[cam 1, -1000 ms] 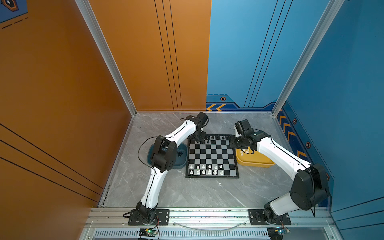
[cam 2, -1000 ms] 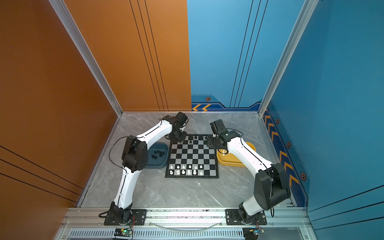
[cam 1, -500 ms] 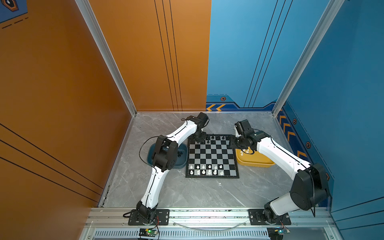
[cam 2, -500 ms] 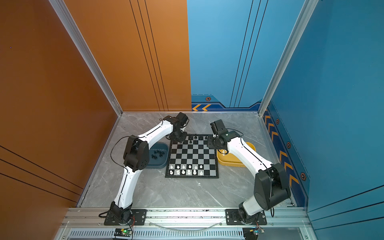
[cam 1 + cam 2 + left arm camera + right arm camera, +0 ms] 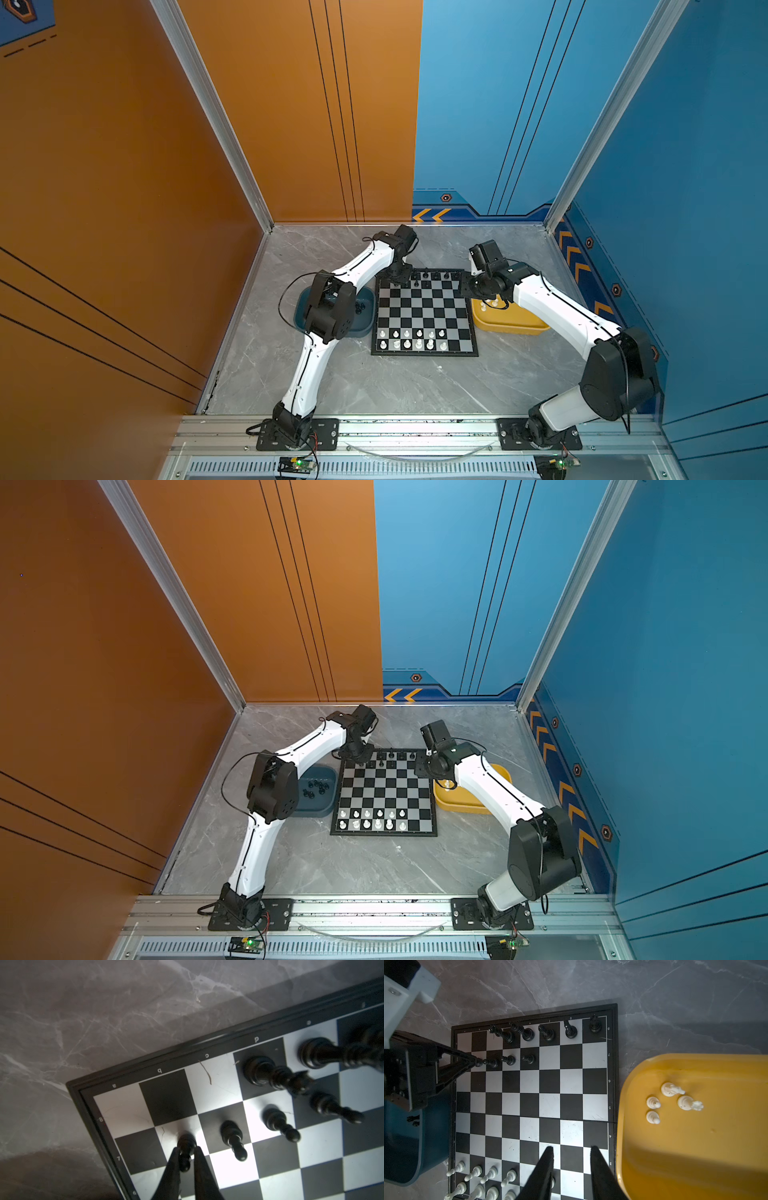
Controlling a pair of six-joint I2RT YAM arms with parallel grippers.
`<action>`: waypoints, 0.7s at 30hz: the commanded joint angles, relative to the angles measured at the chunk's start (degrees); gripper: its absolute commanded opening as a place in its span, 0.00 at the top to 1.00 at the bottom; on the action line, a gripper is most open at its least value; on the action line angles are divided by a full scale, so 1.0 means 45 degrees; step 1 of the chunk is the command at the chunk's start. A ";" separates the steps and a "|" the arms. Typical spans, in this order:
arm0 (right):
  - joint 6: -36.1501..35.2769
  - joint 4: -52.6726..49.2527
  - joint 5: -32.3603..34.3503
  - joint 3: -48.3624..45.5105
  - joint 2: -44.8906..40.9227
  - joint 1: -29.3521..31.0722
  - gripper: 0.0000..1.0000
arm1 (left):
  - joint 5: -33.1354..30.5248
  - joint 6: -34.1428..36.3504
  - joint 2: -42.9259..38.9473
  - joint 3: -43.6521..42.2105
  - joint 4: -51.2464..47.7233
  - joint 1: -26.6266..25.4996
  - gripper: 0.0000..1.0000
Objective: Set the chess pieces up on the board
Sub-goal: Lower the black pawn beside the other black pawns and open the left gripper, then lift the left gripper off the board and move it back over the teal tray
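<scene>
**A:** Where is our left gripper?

**B:** Low at a far corner of the board. Its fingers flank a black pawn, which stands upright on a light square one in from the frame.

**A:** Do we have a grip on it?

**B:** We cannot tell. One finger lies against the pawn's head. Beside the other finger we see a thin sliver of light.

**A:** What lies around that gripper?

**B:** Three neighbour pawns run off to one side of it along the same rank, each on its own square. Ahead of the fingertips, toward that same side, the tall black pieces line the edge rank. Back from the gripper, along the board's side, we see the teal tray. It holds loose black chessmen clustered together.

**A:** And our right gripper?

**B:** It hangs well above the board with its fingers spread apart, holding nothing.

**A:** What is near it?

**B:** The yellow tray sits just beside it, touching the board's edge. Four white pieces are grouped close together in the tray. Behind the fingertips, toward the opposite side, we see two rows of white chessmen standing on the board's near ranks.

**A:** Are the two grippers close to each other?

**B:** No, they are well apart, with the width of the board between them.
</scene>
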 commanded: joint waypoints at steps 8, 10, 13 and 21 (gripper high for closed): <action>0.0158 0.0084 -0.0053 -0.0226 -0.0525 -0.0097 0.67 | -0.0050 0.0074 0.0257 0.0263 -0.0348 -0.0009 0.73; 0.0158 0.0084 -0.0045 -0.0232 -0.0544 -0.0107 0.67 | -0.0033 0.0063 0.0245 0.0273 -0.0353 -0.0028 0.72; 0.0148 0.0084 -0.0037 -0.0262 -0.0581 -0.0097 0.67 | -0.0068 0.0084 0.0196 0.0275 -0.0347 -0.0053 0.72; 0.0147 0.0084 -0.0034 -0.0332 -0.0661 -0.0097 0.67 | -0.0468 0.0094 -0.0440 0.0134 -0.0363 -0.0033 0.71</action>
